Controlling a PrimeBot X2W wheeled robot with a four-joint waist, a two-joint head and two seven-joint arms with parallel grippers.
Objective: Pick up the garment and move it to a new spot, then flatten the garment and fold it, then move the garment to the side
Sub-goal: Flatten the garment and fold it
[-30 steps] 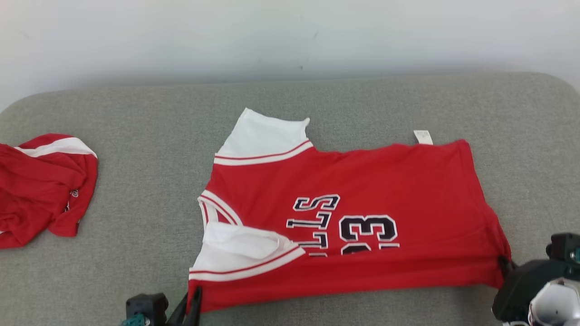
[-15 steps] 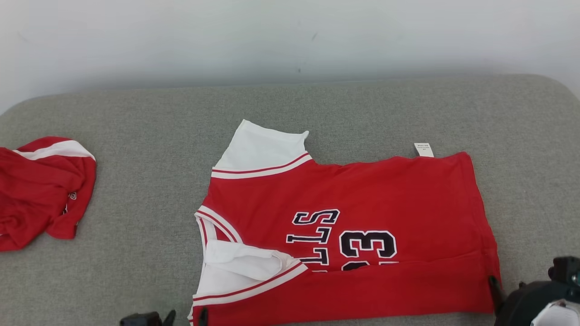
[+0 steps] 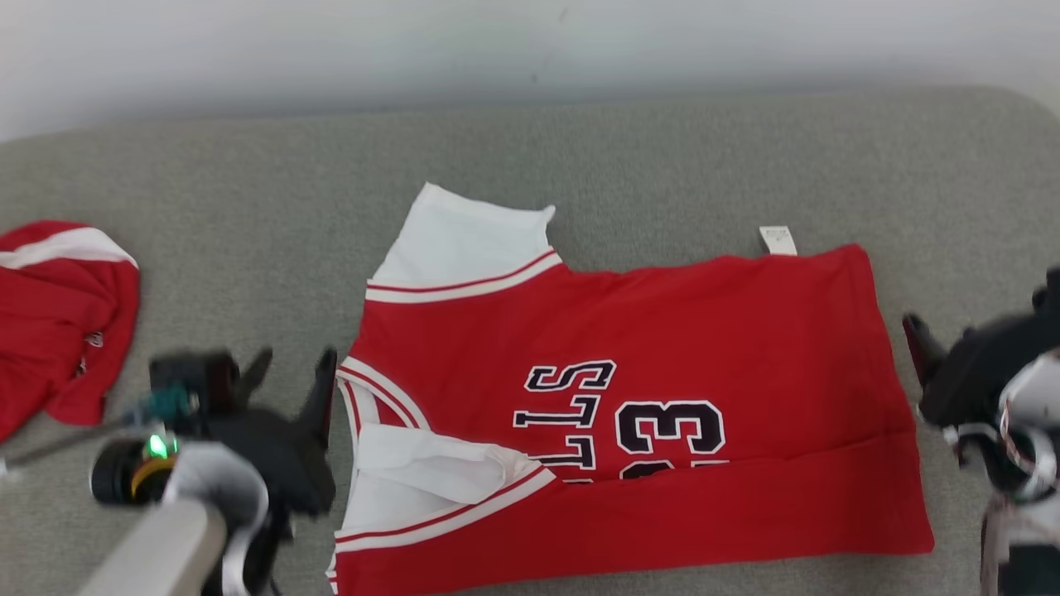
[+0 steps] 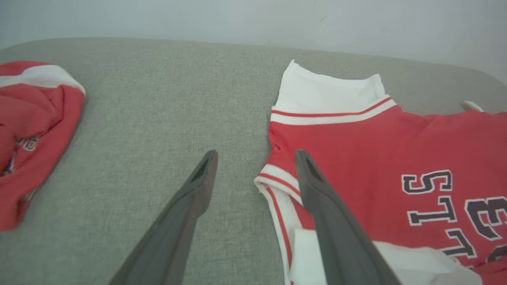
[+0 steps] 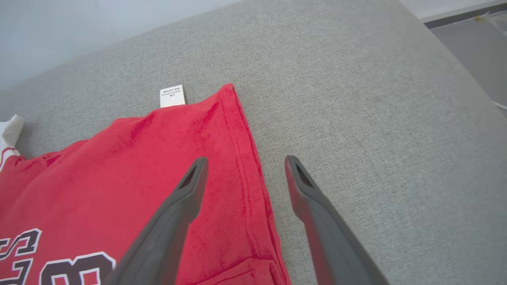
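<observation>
The garment [image 3: 662, 331], a red jersey with white sleeves and dark lettering, lies spread on the grey padded surface [image 3: 248, 207], its near strip folded over the lettering. My left gripper [image 3: 296, 364] hovers open beside the collar end. In the left wrist view its fingers [image 4: 198, 186] straddle the collar edge of the garment [image 4: 376, 150], holding nothing. My right gripper [image 3: 919, 348] is open just off the hem end. In the right wrist view the right gripper [image 5: 245, 164] spans the hem of the garment [image 5: 119, 178] without touching it.
A second red and white garment [image 3: 58, 314] lies crumpled at the far left, also in the left wrist view [image 4: 31, 118]. A white label [image 5: 172, 96] sticks out at the jersey's far edge. The cushion's right edge [image 5: 439, 43] drops to the floor. A pale wall stands behind.
Both grippers went from shut on the garment's near edge to open and let it go. They have since moved up beside its two ends. The camera shifted too.
</observation>
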